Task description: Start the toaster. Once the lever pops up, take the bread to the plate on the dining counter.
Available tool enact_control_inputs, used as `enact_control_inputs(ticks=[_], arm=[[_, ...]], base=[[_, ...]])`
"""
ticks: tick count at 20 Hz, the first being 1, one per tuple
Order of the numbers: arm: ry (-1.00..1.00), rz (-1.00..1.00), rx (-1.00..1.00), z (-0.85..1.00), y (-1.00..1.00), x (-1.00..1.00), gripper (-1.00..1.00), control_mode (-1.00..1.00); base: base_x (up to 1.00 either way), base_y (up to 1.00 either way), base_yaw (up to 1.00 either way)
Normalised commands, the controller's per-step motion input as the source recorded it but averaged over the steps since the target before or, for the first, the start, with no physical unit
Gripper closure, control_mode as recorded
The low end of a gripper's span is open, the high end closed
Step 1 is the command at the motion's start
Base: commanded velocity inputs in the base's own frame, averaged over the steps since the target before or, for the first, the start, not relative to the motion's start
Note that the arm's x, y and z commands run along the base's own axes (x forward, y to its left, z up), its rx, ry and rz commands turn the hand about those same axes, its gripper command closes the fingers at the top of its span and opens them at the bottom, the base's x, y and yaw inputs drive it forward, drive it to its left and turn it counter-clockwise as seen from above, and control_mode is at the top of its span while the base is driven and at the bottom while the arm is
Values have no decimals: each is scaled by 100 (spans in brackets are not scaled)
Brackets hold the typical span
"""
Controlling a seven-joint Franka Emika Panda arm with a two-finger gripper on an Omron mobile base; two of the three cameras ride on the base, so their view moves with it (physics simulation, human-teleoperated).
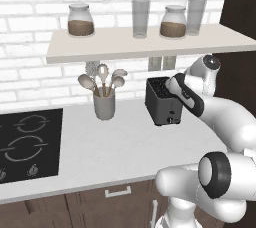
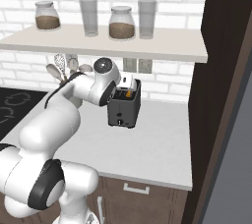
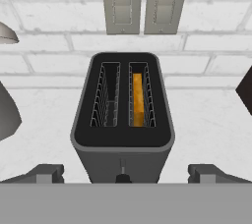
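The gripper [image 3: 123,173] hangs just above the front end of the toaster [image 3: 123,115], its two dark finger tips [image 3: 47,173] spread wide apart, one at each side of the toaster's body, with nothing between them. In the hand view the toaster lies straight ahead and below, seen from over its top: two long slots run away from the hand, and the bread [image 3: 138,99] sits deep in the right-hand slot, showing as an orange-tan strip, while the left-hand slot shows only its wire cage. A small dark lever knob [image 3: 122,176] sits low on the near face of the toaster, midway between the finger tips. From the base views the arm bends over the worktop [image 1: 125,142] and its hand covers the near top of the toaster, which stands near the back of the white surface by the brick wall. Two grey wall switches [image 3: 145,2] are set in the brick just behind the toaster. To the left of it, well apart, stands a grey cup of utensils [image 1: 104,97] with spoons and a whisk sticking up, and further left the black hob [image 1: 27,144] is let into the worktop. Above runs a pale shelf [image 1: 150,42] with two lidded jars [image 1: 80,20] of brown stuff and two tall glasses [image 1: 140,18]. A dark tall cabinet [image 2: 221,95] closes the worktop on the right, near the toaster's side.
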Motion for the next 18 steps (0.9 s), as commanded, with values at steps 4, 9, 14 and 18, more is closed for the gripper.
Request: enact_control_inputs(ticks=[4, 9, 14, 18], arm=[[0, 0, 0, 0, 0, 0, -100, -100], [0, 0, 0, 0, 0, 0, -100, -100], [0, 0, 0, 0, 0, 0, -100, -100], [0, 0, 0, 0, 0, 0, -100, -100]], base=[[0, 0, 0], [0, 0, 0], [0, 0, 0], [0, 0, 0]])
